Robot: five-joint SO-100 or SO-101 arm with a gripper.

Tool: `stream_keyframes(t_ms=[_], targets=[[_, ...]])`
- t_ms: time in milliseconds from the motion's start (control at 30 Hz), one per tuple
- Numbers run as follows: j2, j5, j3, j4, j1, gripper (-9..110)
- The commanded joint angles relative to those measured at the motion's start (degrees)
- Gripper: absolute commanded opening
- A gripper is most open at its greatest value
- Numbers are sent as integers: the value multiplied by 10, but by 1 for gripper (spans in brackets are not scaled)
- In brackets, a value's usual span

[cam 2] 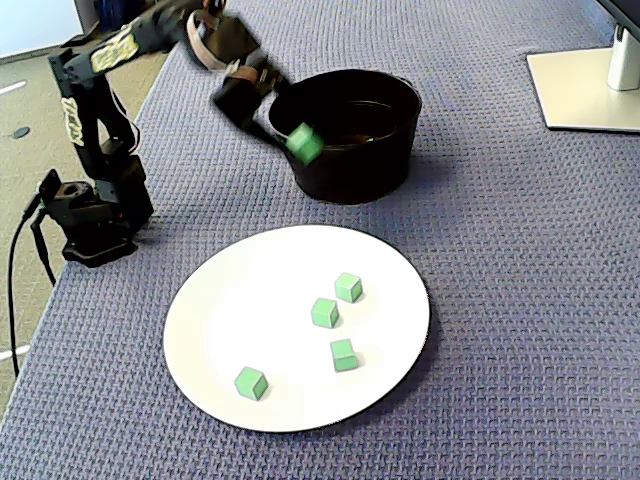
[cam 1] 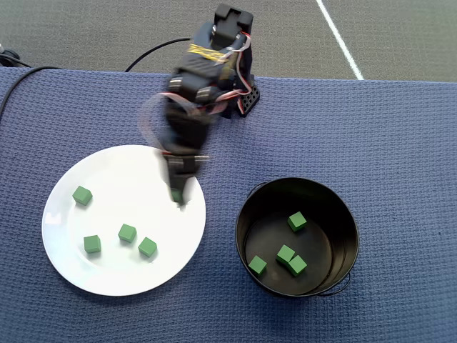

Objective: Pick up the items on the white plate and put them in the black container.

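Note:
The white plate (cam 1: 107, 271) (cam 2: 220, 330) lies on the blue cloth with several small green cubes on it, such as one (cam 1: 82, 195) near its left edge in the overhead view and one (cam 2: 324, 313) in the fixed view. My gripper (cam 1: 176, 194) (cam 2: 300, 143) is shut on a green cube (cam 1: 176, 195) (cam 2: 305, 143) and holds it in the air above the plate's right rim, beside the black container (cam 1: 246, 229) (cam 2: 380, 175). Several green cubes, such as one (cam 1: 297, 221), lie inside the container. The arm is motion-blurred.
The arm's base (cam 2: 90, 215) stands at the cloth's edge with cables (cam 1: 153, 50) running off it. A white monitor stand (cam 2: 590, 85) sits at the far right in the fixed view. A white floor line (cam 1: 339, 36) runs beyond the table.

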Motion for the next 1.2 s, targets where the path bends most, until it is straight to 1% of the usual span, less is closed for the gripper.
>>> stream_keyframes(t_ms=[0, 100, 300, 400, 467, 500, 567, 600, 700, 767, 800, 900, 933, 1000, 1067, 1167], targets=[[-79, 83, -398, 132, -219, 0], [-174, 132, -422, 142, -281, 0], [-254, 195, -287, 90, -344, 0], [-269, 196, -227, 65, -352, 0], [-272, 179, -192, 39, -350, 0], [-276, 180, -188, 35, -349, 2], [-275, 175, -186, 39, -353, 23], [-269, 169, -187, 41, -355, 29], [-215, 157, -200, 58, -347, 32], [-159, 169, -228, 86, -312, 32], [-127, 190, -238, 99, -279, 31], [-43, 236, -235, 129, -125, 26], [-31, 250, -229, 132, -61, 27], [-15, 253, -185, 92, 62, 26], [-15, 258, -125, 25, 155, 24], [-63, 281, -73, -32, 221, 24]])
